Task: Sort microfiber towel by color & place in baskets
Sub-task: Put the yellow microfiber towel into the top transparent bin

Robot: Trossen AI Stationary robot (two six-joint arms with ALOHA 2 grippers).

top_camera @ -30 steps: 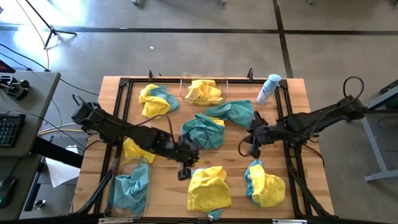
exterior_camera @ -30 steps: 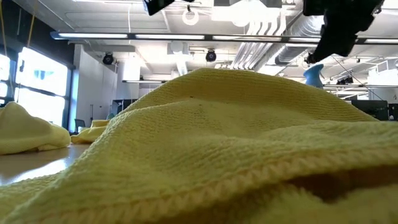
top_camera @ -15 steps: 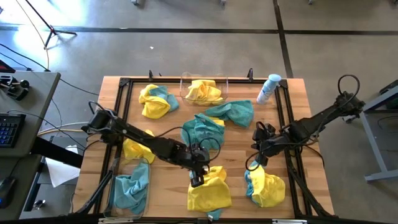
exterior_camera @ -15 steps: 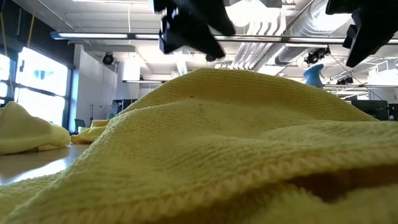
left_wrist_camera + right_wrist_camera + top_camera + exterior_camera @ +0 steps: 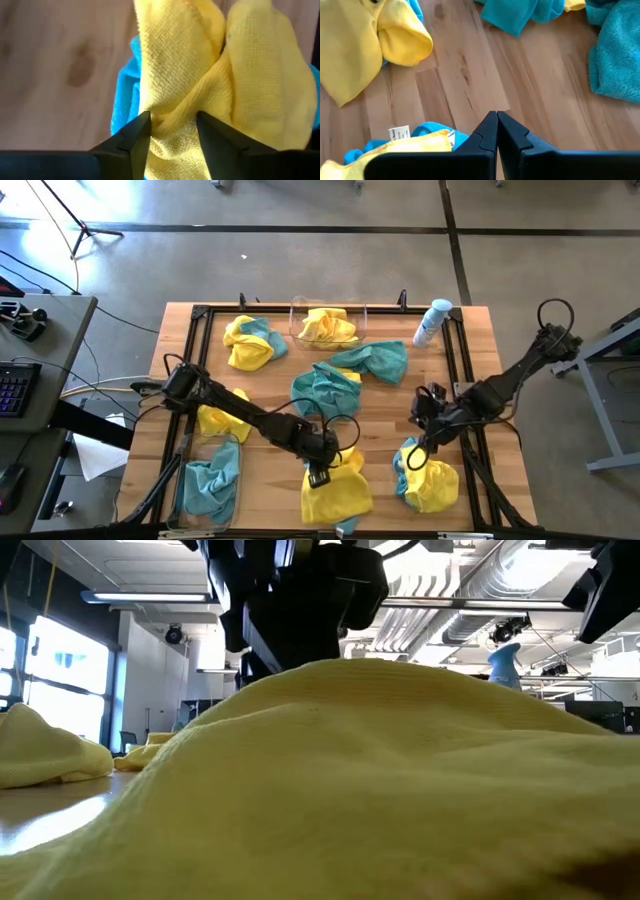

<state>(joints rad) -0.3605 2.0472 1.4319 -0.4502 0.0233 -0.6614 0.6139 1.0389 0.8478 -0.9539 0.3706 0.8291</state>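
- Yellow microfiber towel (image 5: pixel 200 75): soft, light, likely to bunch; take hold at raised fold.
- left gripper (image 5: pixel 172 131): fingers apart, straddling that fold.
- right gripper (image 5: pixel 496 131): fingers together, holding nothing.

The high view looks straight down on the whole wooden slatted table (image 5: pixel 375 405) from far above. The low view sits at table-top height, almost against a crumpled bright yellow microfiber towel (image 5: pixel 400 790) that fills most of its picture (the room's ceiling shows behind). The left wrist view looks closely down on the same yellow towel (image 5: pixel 200 75), which the high view shows too (image 5: pixel 336 485). The right wrist view faces the bare wood (image 5: pixel 485 75) from near.
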